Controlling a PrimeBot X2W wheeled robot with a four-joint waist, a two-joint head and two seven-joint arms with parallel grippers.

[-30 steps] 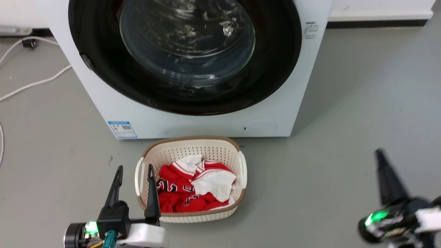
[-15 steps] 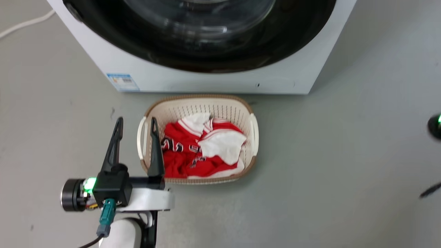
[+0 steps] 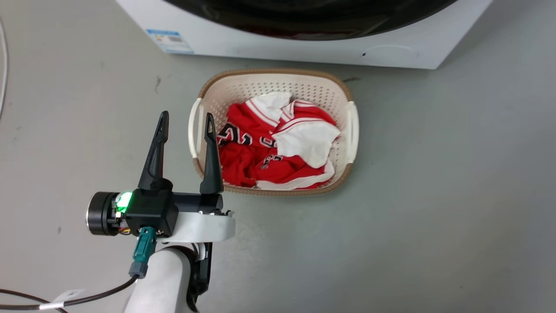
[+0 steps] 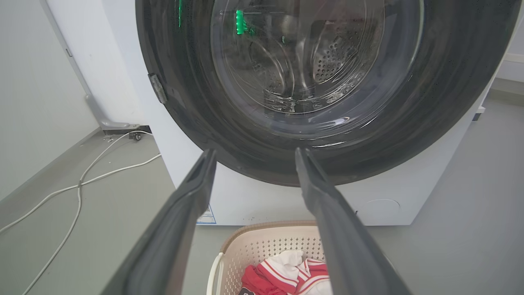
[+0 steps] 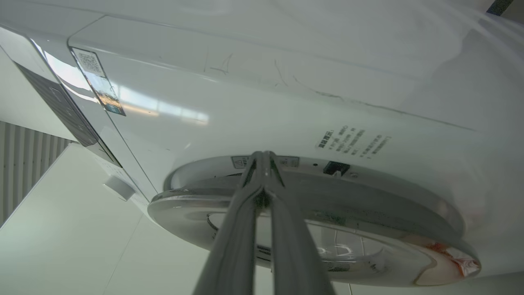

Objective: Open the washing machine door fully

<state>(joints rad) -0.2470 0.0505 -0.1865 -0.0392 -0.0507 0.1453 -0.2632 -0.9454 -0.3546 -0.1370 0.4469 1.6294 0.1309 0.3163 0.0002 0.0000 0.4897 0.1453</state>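
Note:
The washing machine door [image 4: 192, 102] is a glossy black ring around a bulging glass bowl [image 4: 294, 61], and from the front it looks closed against the white machine [image 4: 254, 200]. My left gripper [image 4: 256, 152] is open and empty, pointing at the door's lower rim from a distance. In the head view it [image 3: 186, 119] hovers beside the basket, and only the door's bottom edge [image 3: 304, 17] shows. In the right wrist view the door [image 5: 327, 213] is seen edge-on. My right gripper [image 5: 262, 156] is shut, its tips at the seam between door rim and machine front.
A cream laundry basket [image 3: 269, 78] with red and white clothes [image 3: 260, 152] stands on the grey floor just in front of the machine. White cables [image 4: 77, 188] trail on the floor at the left. A wall runs along the left side.
The head camera has tilted down, so machine and basket shifted up the picture. The right gripper has left the head view past its right edge. The left gripper stays open beside the basket.

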